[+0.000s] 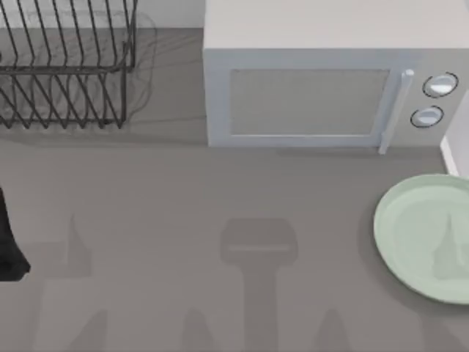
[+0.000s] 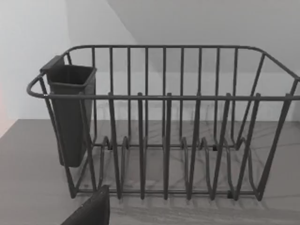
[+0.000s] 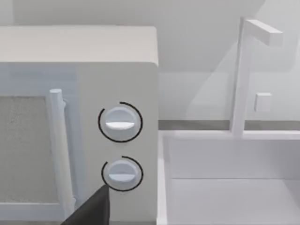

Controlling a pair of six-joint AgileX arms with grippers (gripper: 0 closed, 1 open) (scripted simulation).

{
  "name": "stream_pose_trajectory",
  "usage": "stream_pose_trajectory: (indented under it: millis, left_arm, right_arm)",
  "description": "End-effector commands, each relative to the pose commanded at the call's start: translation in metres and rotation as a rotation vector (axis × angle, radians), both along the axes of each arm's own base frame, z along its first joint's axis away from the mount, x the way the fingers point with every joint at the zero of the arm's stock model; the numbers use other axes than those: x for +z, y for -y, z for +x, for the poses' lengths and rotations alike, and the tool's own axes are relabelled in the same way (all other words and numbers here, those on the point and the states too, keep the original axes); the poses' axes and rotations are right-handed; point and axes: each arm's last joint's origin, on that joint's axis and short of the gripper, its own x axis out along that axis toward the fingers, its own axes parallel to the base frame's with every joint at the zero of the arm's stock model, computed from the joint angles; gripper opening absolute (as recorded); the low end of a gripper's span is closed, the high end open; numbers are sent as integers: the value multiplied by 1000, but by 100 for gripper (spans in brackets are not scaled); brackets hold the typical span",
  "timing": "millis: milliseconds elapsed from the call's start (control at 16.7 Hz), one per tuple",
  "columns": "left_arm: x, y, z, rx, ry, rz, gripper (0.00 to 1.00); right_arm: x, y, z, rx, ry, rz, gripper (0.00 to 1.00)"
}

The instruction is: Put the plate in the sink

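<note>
Nothing is done yet: the large round pale mint-green plate [image 1: 425, 236] lies flat on the grey desk [image 1: 220, 220], right of centre, just before the white sink [image 3: 225, 187]. I cannot tell either gripper's state.

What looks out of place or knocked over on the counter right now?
Nothing stands out. The round pale mint-green plate lies flat on the grey counter at the right, in front of the white microwave, whose door is closed. The dark wire dish rack stands upright at back left. No spills or damage show.
</note>
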Motion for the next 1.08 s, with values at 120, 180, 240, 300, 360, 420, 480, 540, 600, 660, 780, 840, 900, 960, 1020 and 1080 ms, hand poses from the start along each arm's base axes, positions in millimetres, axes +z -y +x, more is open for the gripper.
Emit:
stream_pose_trajectory:
  millis: [120,180,240,300,360,420,480,540,600,660,780,840,900,960,1020,1080]
  left_arm:
    - [0,0,0,0,0,0,100]
    - [0,0,0,0,0,0,100]
    - [0,0,0,0,0,0,100]
    - [0,0,0,0,0,0,100]
    - [0,0,0,0,0,0,100]
    - [0,0,0,0,0,0,100]
    - [0,0,0,0,0,0,100]
    - [0,0,0,0,0,0,100]
    - [0,0,0,0,0,0,100]
    - [0,0,0,0,0,0,100]
    - [0,0,0,0,0,0,100]
    - [0,0,0,0,0,0,100]
    - [0,0,0,0,0,0,100]
    - [0,0,0,0,0,0,100]
    - [0,0,0,0,0,0,100]
    - [0,0,0,0,0,0,100]
  right_arm:
    - [0,0,0,0,0,0,100]
    - [0,0,0,0,0,0,100]
    - [0,0,0,0,0,0,100]
    - [0,0,0,0,0,0,100]
    - [0,0,0,0,0,0,100]
    - [0,0,0,0,0,0,100]
    - [0,0,0,0,0,0,100]
    - [0,0,0,0,0,0,100]
    - [0,0,0,0,0,0,100]
    - [0,0,0,0,0,0,100]
    - [2,0,0,3,-8,3,100]
    - [5,-1,0,8,-25,9,100]
    - [10,-2,1,17,-51,17,100]
    - [16,-3,2,27,-85,27,100]
    - [24,-5,4,38,-129,39,100]
    - [32,-7,6,51,-182,52,100]
